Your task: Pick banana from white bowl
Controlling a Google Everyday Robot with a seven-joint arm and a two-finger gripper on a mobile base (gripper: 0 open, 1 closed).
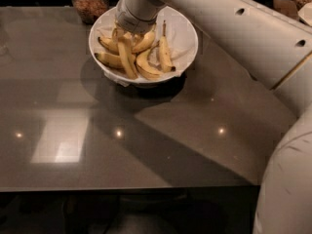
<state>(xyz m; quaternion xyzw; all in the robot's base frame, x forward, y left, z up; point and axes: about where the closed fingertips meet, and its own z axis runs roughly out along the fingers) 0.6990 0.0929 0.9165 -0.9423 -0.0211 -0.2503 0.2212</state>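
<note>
banana: in the white bowl, mid-bunch, on top
axis: near-to-far, far end tucked under the gripper
gripper: over the bowl's far-left side, right above that end
grip state: closed on the banana
next: cannot tell

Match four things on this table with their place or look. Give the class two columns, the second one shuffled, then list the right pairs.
1. banana
2. glass jar
3. pincer
4. table

A. glossy dark grey, reflecting lights
B. over the fruit at the far side of the white bowl
C. lying in the white bowl
D. standing behind the bowl, towards the picture's left

Pairs: 1-C, 2-D, 3-B, 4-A
</note>
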